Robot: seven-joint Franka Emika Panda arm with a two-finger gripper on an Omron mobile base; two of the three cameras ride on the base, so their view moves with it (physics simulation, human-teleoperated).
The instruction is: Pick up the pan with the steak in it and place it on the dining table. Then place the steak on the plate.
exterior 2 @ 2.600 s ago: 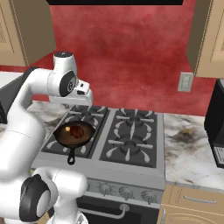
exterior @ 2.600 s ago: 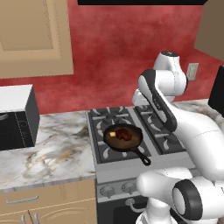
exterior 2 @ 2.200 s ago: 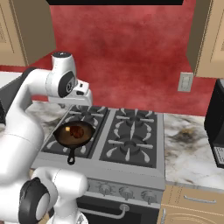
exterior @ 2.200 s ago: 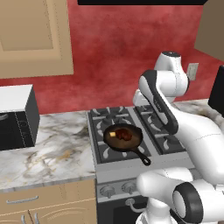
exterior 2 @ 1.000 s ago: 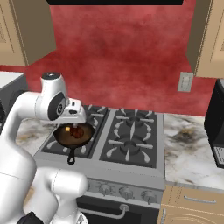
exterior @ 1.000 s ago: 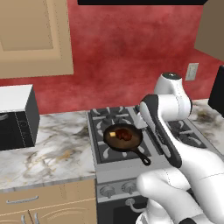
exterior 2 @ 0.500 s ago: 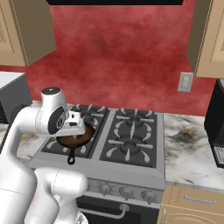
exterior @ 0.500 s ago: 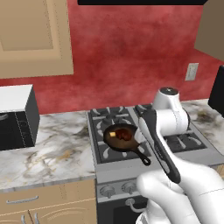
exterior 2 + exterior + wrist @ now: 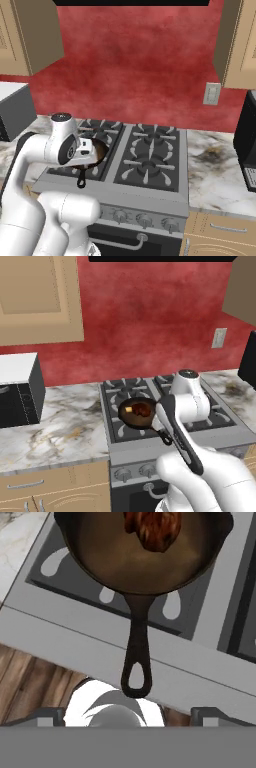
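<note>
Your pan (image 9: 136, 412) sits on the stove's (image 9: 125, 433) front left burner, a round black cast-iron skillet with a smooth dark-brown inner floor and a low rim. In the hand view its short straight handle (image 9: 137, 657) runs down toward the stove's front edge and ends in a teardrop hanging loop that lies over the flat grey steel apron. The steak (image 9: 153, 528) lies inside the pan, a lumpy, glossy reddish-brown piece; from the left base camera you can see a small yellow chunk at its left side. The gripper (image 9: 128, 714) hangs above the handle's end with its fingers (image 9: 45, 716) spread wide, one tip at each side of the handle and neither touching it; nothing is held. The grates (image 9: 150, 161) are light grey, petal-shaped prongs over dark grey burner wells. The counter (image 9: 55, 431) to either side of the stove is white marble with brown veins, above tan wooden drawers, and the wall (image 9: 140, 65) behind is mottled red.
</note>
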